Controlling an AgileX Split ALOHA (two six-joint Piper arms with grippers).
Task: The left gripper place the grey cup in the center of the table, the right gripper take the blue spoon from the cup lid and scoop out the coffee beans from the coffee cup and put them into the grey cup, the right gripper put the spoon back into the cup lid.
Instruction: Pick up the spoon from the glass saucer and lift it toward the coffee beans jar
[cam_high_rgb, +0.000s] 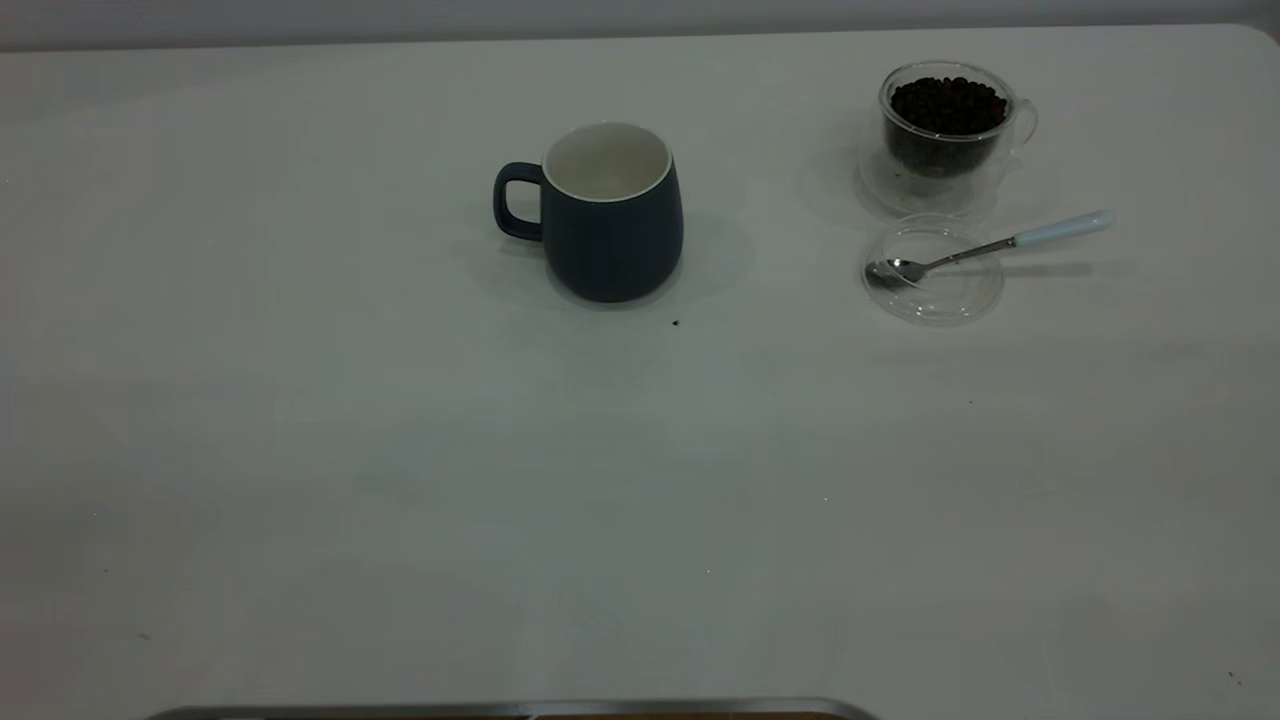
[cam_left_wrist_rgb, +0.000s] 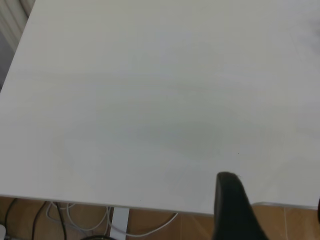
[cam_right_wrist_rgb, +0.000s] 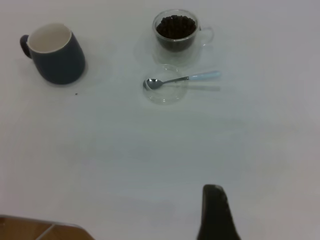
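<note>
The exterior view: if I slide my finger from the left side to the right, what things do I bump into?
grey cup → tiny dark speck on the table. The cup lid, coffee cup and blue spoon overlap further right, so their order is unclear.

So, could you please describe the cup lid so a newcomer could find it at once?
On the white table, look to the right of the grey cup. Just in front of the glass coffee cup lies the cup lid: flat, clear, round, with the blue spoon resting in it.
</note>
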